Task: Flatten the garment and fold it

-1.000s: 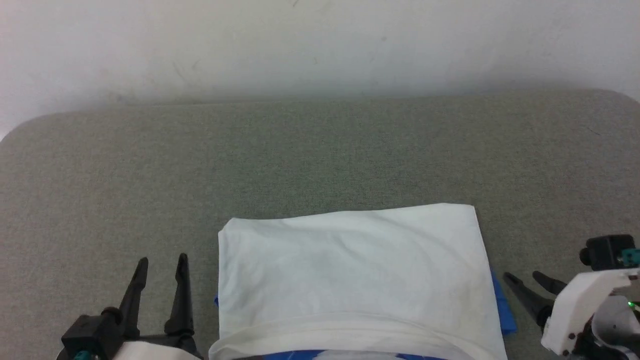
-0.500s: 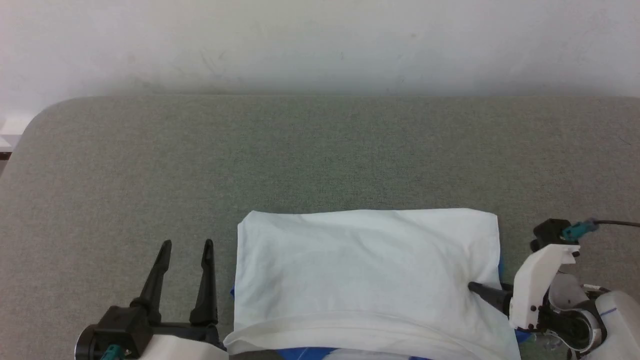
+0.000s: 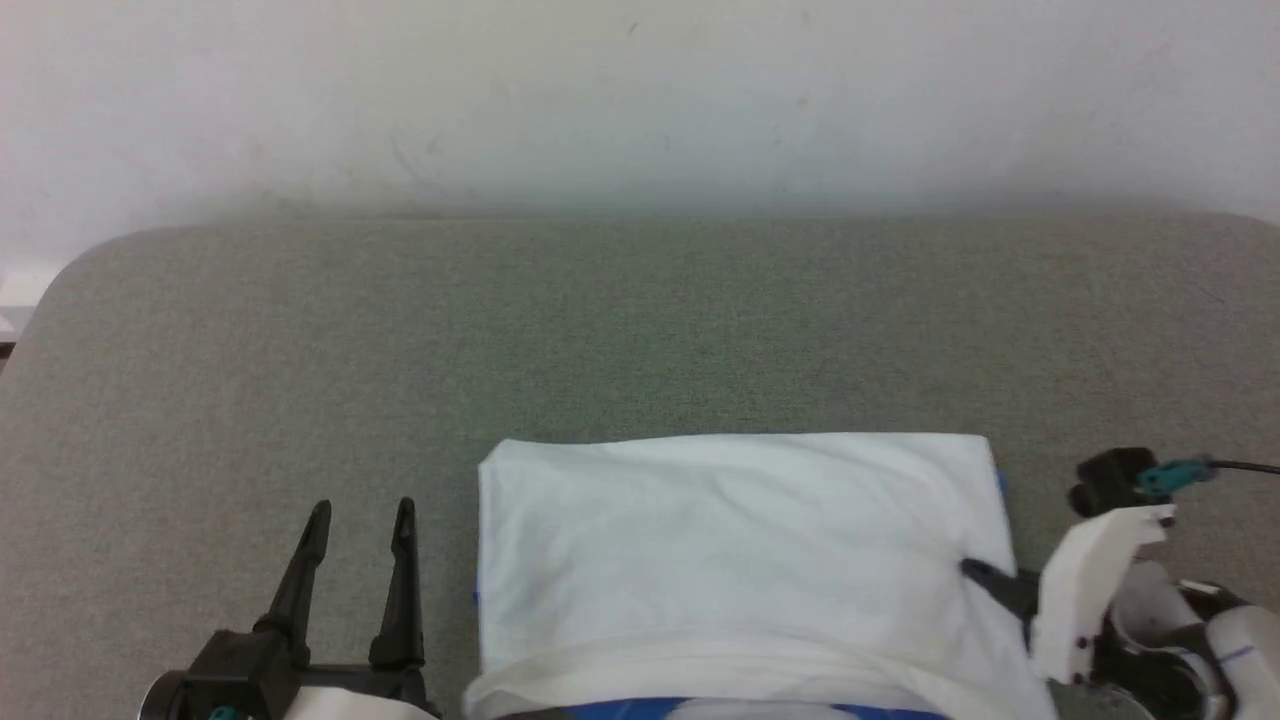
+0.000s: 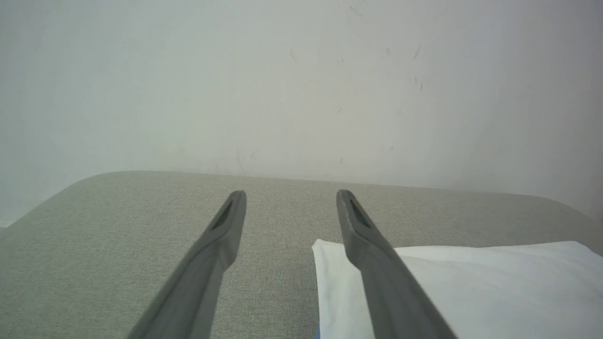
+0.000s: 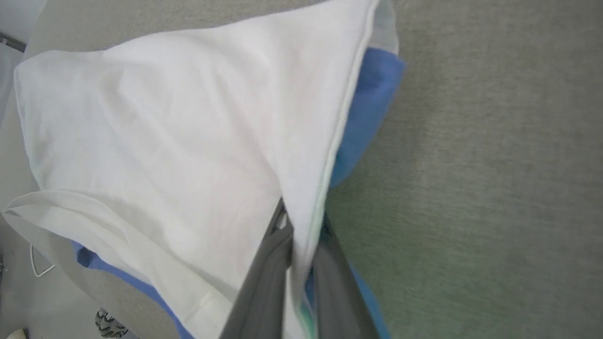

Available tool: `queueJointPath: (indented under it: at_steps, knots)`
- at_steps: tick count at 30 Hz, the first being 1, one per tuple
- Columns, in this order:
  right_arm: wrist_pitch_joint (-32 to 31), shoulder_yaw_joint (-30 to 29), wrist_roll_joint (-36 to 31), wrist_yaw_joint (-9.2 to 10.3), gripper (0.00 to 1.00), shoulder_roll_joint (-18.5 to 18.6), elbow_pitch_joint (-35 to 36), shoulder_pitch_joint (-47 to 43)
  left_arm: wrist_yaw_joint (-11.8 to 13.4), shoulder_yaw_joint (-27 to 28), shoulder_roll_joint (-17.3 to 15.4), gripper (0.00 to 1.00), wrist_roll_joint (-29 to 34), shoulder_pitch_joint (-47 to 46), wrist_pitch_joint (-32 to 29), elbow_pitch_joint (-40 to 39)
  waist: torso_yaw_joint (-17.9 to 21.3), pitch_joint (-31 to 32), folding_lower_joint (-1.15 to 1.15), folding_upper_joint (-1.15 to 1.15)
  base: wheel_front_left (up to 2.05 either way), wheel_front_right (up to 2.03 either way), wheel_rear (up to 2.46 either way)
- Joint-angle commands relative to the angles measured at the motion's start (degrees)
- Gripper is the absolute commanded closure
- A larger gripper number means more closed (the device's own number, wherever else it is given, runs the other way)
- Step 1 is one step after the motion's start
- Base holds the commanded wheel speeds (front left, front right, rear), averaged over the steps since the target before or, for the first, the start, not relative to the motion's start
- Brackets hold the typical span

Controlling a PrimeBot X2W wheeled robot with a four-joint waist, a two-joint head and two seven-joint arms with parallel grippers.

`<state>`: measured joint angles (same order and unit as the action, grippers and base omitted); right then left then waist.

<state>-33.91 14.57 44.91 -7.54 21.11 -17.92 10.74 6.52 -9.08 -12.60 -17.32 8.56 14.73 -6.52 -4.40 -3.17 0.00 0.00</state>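
Head view: the garment [image 3: 730,540] lies on the grey tabletop [image 3: 640,320], at the near edge, from centre over to the right. It is folded to a rough rectangle with the white layer on top. A thick white fold runs across the near side, with a blue strip below it at the frame bottom. A thin sliver of blue shows at the far right corner.

The left gripper [image 3: 362,505] sits just left of the garment and apart from it, fingers pointing toward the wall [image 3: 640,100]. Jaws are wide with nothing between them. Left wrist view agrees: the left gripper [image 4: 291,194] has both fingers spread, with bare tabletop in the gap. The garment's [image 4: 471,282] far left corner sits behind the right-hand finger; I can't tell contact from this angle.

The right gripper [image 3: 975,572] comes in from the right at the garment's right edge, one dark finger lying on the white cloth.

Right wrist view: the right gripper [image 5: 301,221] has its jaws closed down narrow on that edge. One finger is on top of the white layer and the other under it, with cloth pinched between. The white edge [image 5: 325,155] runs up from the pinch as a taut ridge. Blue fabric pokes out from under the white layer just past the fingertips and alongside the lower finger.
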Motion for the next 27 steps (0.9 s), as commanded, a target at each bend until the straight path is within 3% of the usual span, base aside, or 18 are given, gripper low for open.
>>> queueJointPath:
  at_steps: [1, 7, 11, 17, 22, 27]
  knots:
    - [0.6, -1.0, -0.1, 0.05, 1.0, 1.0, 0.5, -1.2, -0.2, 0.3, 0.3, 0.0, 0.5, 0.8, 0.3, 0.0, 0.6, 0.5, 0.0, 0.0, 0.0, 0.0, 0.0]
    - [0.3, -9.8, -1.4, 0.05, 1.0, 5.1, 2.3, -7.6, 0.0, 0.9, 0.4, 0.0, 0.7, 1.9, 0.3, -0.1, 1.6, 1.0, 0.0, 0.0, 0.0, 0.0, 0.0]
    - [-1.2, -15.7, -2.4, 0.05, 1.0, 5.8, 3.1, -10.4, 0.0, 1.1, 0.6, 0.0, 0.7, 1.9, 0.3, 0.0, 2.2, 0.7, 0.0, 0.0, 0.0, 0.0, 0.0]
    - [-7.5, -17.3, 3.4, 0.05, 1.0, -0.1, 9.5, -8.7, -0.1, 1.0, 1.2, 0.0, 0.6, 1.4, 0.3, 0.4, 2.7, 0.6, 0.0, 0.0, 0.0, 0.0, 0.0]
    - [-12.3, -14.0, 11.2, 0.05, 1.0, -6.3, 15.6, -5.3, -0.5, 0.6, 1.3, 0.0, 0.6, 0.7, 0.3, 1.0, 2.3, 1.0, 0.0, 0.0, 0.0, 0.0, 0.0]
    - [-11.7, -7.2, 12.0, 0.05, 1.0, -11.3, 14.6, -1.7, -0.8, 0.5, 1.3, 0.0, 0.6, -0.2, 0.3, 1.3, 1.2, 0.7, 0.0, 0.0, 0.0, 0.0, 0.0]
